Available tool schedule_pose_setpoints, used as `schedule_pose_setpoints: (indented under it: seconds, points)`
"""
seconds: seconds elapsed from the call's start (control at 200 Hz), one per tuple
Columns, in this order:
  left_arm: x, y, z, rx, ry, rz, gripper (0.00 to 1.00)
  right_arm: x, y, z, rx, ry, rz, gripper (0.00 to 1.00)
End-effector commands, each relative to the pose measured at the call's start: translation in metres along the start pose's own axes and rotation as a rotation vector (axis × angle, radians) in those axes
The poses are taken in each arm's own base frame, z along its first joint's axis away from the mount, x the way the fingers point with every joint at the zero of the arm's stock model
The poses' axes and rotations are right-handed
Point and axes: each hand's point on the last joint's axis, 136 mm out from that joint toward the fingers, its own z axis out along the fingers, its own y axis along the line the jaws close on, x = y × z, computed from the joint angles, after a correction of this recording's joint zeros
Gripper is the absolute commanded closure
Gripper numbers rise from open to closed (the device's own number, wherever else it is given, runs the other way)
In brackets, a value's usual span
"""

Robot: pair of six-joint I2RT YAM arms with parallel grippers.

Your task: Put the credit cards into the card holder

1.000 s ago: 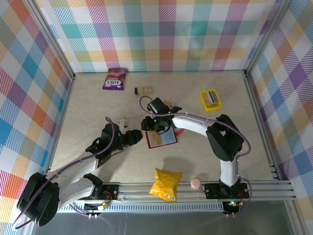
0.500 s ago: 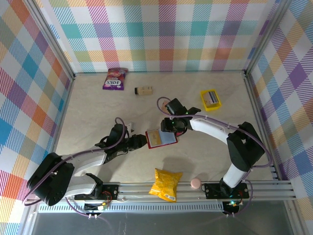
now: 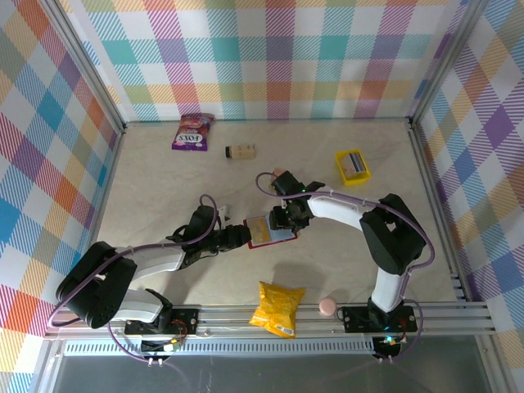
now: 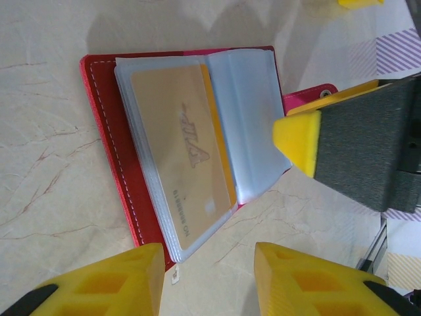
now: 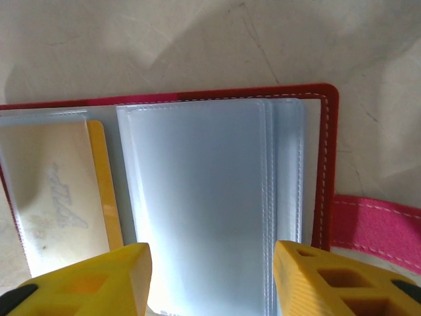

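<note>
We see a beige, marble-veined tabletop [image 3: 164, 188] walled in by pastel plaid panels. At its middle lies the one small red folding card holder [image 4: 105, 131], open flat, stitched in white along its rim, with a pink snap tab [image 5: 375, 230] sticking out from one side. Its inside is a stack of clear glossy plastic sleeves; glare whitens them, and we cannot count them. One credit card, a thin yellow-gold plastic rectangle [image 4: 181, 164], sits behind the top sleeve on one half, its faint lettering too blurred to read. Two grippers with yellow fingertips flank the holder. The left gripper [image 4: 209, 276] hovers at the card-side edge, its fingers moderately apart with nothing between them and their bases cut off by the frame. The right gripper [image 5: 210, 276] hangs over the other half of the sleeves, likewise parted and holding nothing; we cannot tell whether it touches the plastic. Farther off lie one purple snack packet [image 3: 192, 131], one small beige box [image 3: 241, 151], one yellow open tray [image 3: 353, 166], one crinkled yellow crisp bag [image 3: 278, 309] and one small pink round object [image 3: 327, 306].
</note>
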Motion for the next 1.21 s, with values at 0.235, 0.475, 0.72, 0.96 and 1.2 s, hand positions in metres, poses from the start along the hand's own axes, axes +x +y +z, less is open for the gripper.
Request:
schedule_pose_setpoints:
  seconds: [0.235,0.475,0.72,0.96,1.2]
  points:
    - [-0.004,-0.012,0.006,0.03,0.014,0.037,0.58,0.001,0.001,0.011,-0.005,0.051,0.003,0.48]
    - [-0.004,-0.01,0.009,0.021,0.021,0.036,0.58,0.006,0.007,0.017,-0.046,0.078,0.029,0.48]
    - [-0.002,-0.007,0.011,0.01,0.03,0.034,0.57,0.004,0.019,0.014,-0.106,0.072,0.042,0.48]
    - [0.001,-0.002,0.017,0.003,0.053,0.021,0.57,0.002,0.021,0.015,-0.119,0.071,0.049,0.48]
    - [0.001,0.0,0.019,-0.004,0.056,0.018,0.57,0.001,0.024,0.012,-0.13,0.069,0.05,0.48]
